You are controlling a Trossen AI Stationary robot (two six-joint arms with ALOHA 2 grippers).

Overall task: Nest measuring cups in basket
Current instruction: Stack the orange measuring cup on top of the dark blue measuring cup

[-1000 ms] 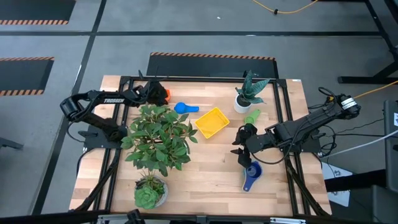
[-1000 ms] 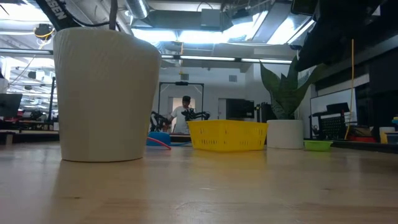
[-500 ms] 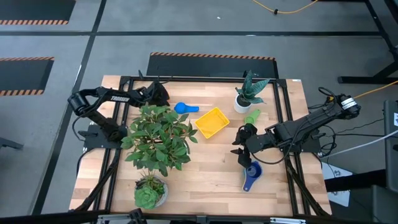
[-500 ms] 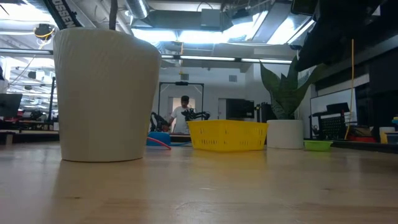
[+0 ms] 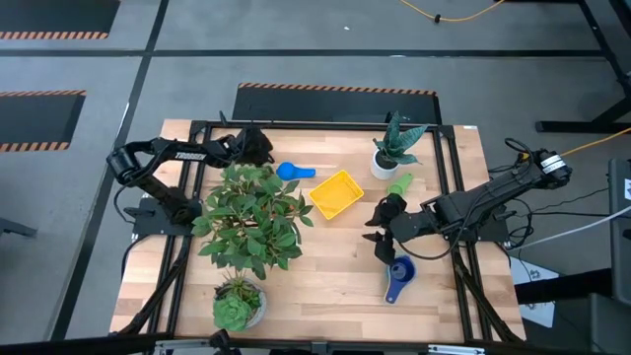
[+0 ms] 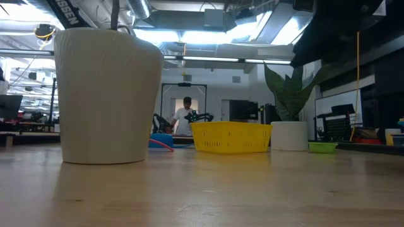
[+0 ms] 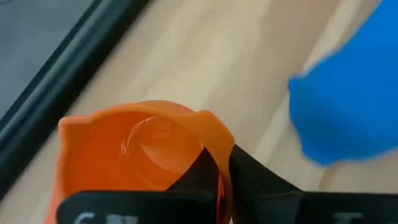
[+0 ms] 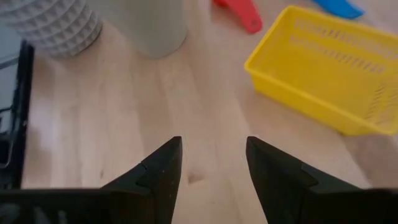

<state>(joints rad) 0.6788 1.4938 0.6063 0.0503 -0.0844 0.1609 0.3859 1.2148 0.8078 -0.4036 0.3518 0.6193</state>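
My left gripper [image 5: 254, 146] is at the table's far left, shut on the orange measuring cup [image 7: 143, 155], which it hides in the high view. A blue cup [image 5: 294, 171] lies just right of it. The yellow basket [image 5: 335, 194] stands on the table's middle, and a green cup [image 5: 399, 184] lies to its right. A dark blue cup [image 5: 398, 279] lies near the front right. My right gripper [image 8: 211, 168] hovers open right of the basket with nothing between its fingers. My left gripper holds the orange cup by its wall [image 7: 219, 149] at the rim. One finger [image 7: 198, 177] is inside the bowl and the other [image 7: 264, 183] is outside. The fingers slant down into the upright cup. Whether its base is on the table I cannot tell.
A big leafy plant [image 5: 251, 212] in a white pot [image 6: 107, 94] stands left of the basket. A snake plant [image 5: 394, 146] stands at the far right, and a small succulent [image 5: 237, 306] at the front left. Bare wood lies between the basket and the near edge.
My left gripper has moved a little toward the table's right, over the orange cup. The cup showed beside the fingers a second ago and is now covered by them in the high view.
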